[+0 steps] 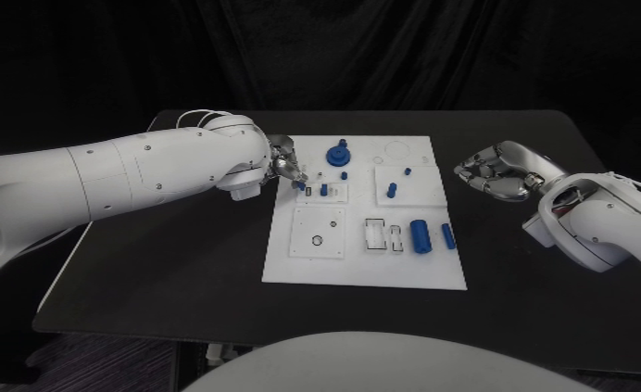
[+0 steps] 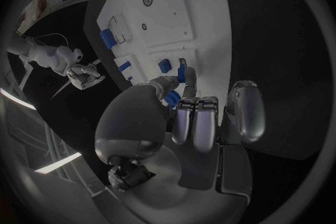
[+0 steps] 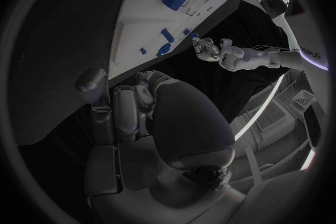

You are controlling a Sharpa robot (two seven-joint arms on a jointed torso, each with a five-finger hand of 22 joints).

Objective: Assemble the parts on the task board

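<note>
Worktop point(image 1: 160, 271) black, task board point(image 1: 314, 267) white, in the middle of it. Left hand point(image 1: 282, 162) at the board's left edge, far half, fingers bent down to a small blue part point(image 2: 183, 74) at its fingertips point(image 2: 189, 89). Looks like thumb and a finger are on that part, so judged gripping it, though the contact itself is partly hidden. Step in hand, as I read it: seating or lifting this small piece at the left-side socket block.

To do it well: keep the piece upright, line it up over the hole before pushing, press straight down, don't drag sideways into the neighbouring blue peg point(image 1: 345, 175).

Right hand point(image 1: 492, 173) off the board's right edge, above the worktop, fingers curled in, holding nothing, well apart from all parts.

Big blue cylinder point(image 1: 420, 235) and a slimmer one point(image 1: 447, 237) lie flat on the near right of the board, untouched. Blue knob point(image 1: 338, 153) at the far middle.
</note>
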